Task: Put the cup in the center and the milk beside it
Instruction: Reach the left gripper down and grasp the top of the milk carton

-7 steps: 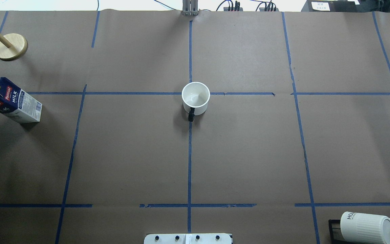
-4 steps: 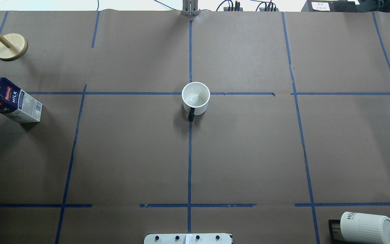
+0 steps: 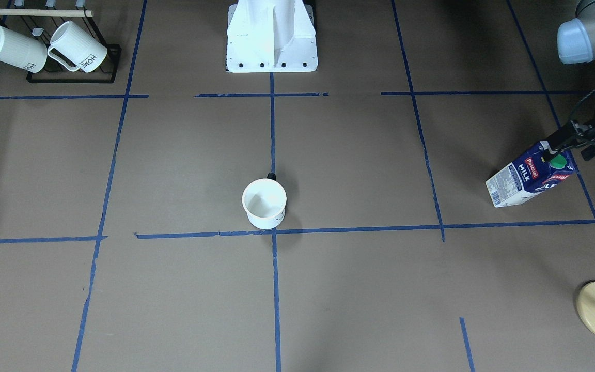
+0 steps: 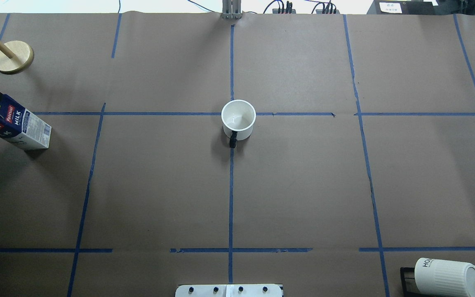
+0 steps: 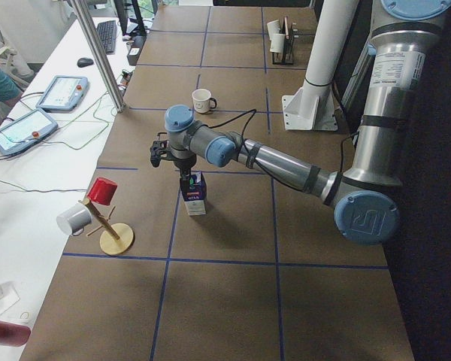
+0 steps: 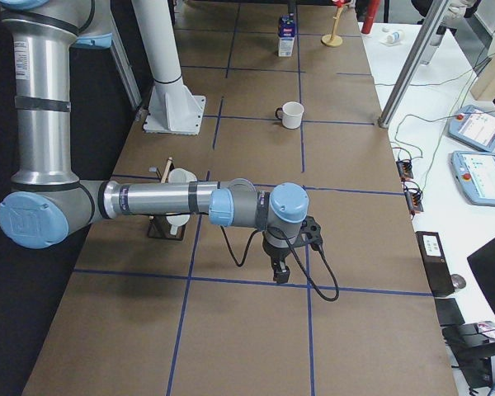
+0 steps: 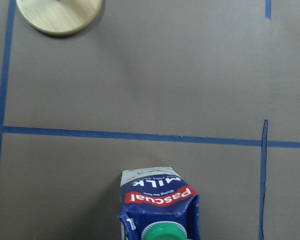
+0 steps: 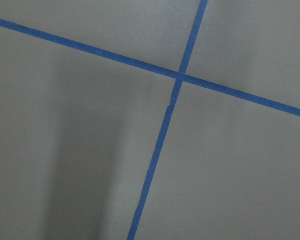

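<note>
The cup (image 4: 238, 120), smooth white with a black handle, stands upright on the center (image 4: 231, 114), the crossing of blue tape lines; it also shows in the front view (image 3: 264, 203). The milk (image 4: 12, 123), a dark blue Pascual carton with a green cap, stands far left, well apart from the cup. My left gripper (image 3: 570, 146) hovers just over the carton's top (image 3: 532, 175), its fingers seemingly spread to either side, holding nothing. The left wrist view shows the carton (image 7: 159, 206) directly below. My right gripper (image 6: 280, 272) hangs over bare paper far right; it is empty, but I cannot tell whether it is open or closed.
A black rack (image 3: 70, 77) with two ribbed "HOME" mugs (image 3: 14, 48) sits near the robot's right. A round wooden stand (image 4: 12, 57) with a pole stands behind the milk. The white robot base (image 3: 271, 46) is at the near middle edge.
My left gripper has come into the overhead view at the left edge, above the milk carton. The cup and the milk have not moved.
</note>
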Controlling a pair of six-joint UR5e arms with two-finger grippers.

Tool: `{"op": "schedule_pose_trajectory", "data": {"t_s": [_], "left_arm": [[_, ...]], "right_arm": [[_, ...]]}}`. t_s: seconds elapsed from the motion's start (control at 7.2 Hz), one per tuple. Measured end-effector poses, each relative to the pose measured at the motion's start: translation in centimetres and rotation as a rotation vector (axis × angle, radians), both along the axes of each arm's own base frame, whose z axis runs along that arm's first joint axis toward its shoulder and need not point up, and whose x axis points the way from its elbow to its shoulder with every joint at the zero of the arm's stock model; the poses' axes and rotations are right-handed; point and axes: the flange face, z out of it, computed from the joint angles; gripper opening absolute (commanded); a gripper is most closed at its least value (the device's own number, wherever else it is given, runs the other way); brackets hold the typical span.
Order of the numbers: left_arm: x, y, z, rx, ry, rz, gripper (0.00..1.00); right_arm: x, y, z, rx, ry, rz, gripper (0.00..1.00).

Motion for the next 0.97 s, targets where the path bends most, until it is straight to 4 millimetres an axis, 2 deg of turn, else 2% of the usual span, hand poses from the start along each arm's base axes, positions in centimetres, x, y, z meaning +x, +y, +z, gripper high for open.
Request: {"op": "schedule_pose_trajectory", "data": {"t_s": [0.14,0.28,0.42,0.69,0.83,0.97], "left_arm": [[1.2,0.1,0.6,0.001,-0.028,0.012,1.0],[2.3,0.3,1.2,0.002,-0.054,0.023,0.76],[2.9,0.4,1.6,-0.001,-0.068,0.032,0.44],[3.4,0.2,1.3,0.006,-0.071,0.037,0.44],[3.8,-0.5,-0.2,0.015,-0.067,0.036,0.44],[4.5,-2.0,-3.2,0.014,-0.067,0.035,0.44]], "right_arm": [[0.0,0.0,0.0,-0.001,0.0,0.0,1.0],[0.0,0.1,0.1,-0.002,0.001,0.0,1.0],[0.0,0.1,0.1,-0.002,0.001,-0.001,1.0],[0.0,0.2,0.2,-0.004,0.0,-0.001,1.0],[0.0,0.3,0.3,-0.005,-0.001,-0.001,1.0],[0.0,0.4,0.3,-0.006,-0.001,-0.001,1.0]]}}
